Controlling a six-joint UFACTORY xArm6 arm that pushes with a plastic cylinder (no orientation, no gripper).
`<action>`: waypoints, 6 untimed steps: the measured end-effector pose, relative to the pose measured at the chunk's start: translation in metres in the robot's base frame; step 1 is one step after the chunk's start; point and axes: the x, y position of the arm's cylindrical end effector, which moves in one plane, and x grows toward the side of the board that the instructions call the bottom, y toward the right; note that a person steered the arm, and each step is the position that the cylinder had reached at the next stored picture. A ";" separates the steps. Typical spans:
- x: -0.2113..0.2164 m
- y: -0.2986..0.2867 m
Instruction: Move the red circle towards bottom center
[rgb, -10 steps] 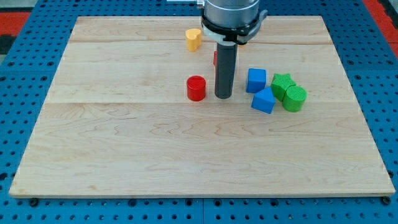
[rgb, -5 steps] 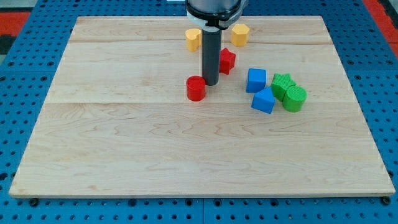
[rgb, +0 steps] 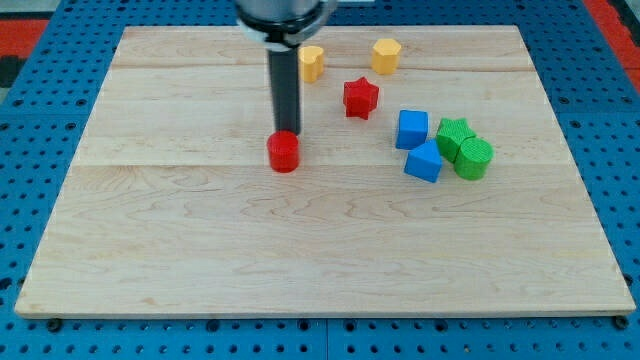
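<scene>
The red circle (rgb: 284, 152) is a small red cylinder lying left of the board's middle, in the upper half of the wooden board (rgb: 320, 250). My tip (rgb: 287, 131) is right behind it, touching its top edge on the side toward the view's top. The dark rod rises straight up from there to the arm's head at the view's top.
A red star (rgb: 360, 97) lies up and right of the circle. A yellow heart (rgb: 312, 62) and a yellow hexagon (rgb: 386, 56) sit near the top edge. Two blue blocks (rgb: 411, 129) (rgb: 423, 161), a green star (rgb: 455, 135) and a green cylinder (rgb: 474, 158) cluster at the right.
My tip swung from the circle's right side to behind it, moving left. The red circle slid left and slightly down. The red star and yellow hexagon came into sight.
</scene>
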 end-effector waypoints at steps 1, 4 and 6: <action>0.034 0.000; 0.069 0.030; 0.104 -0.029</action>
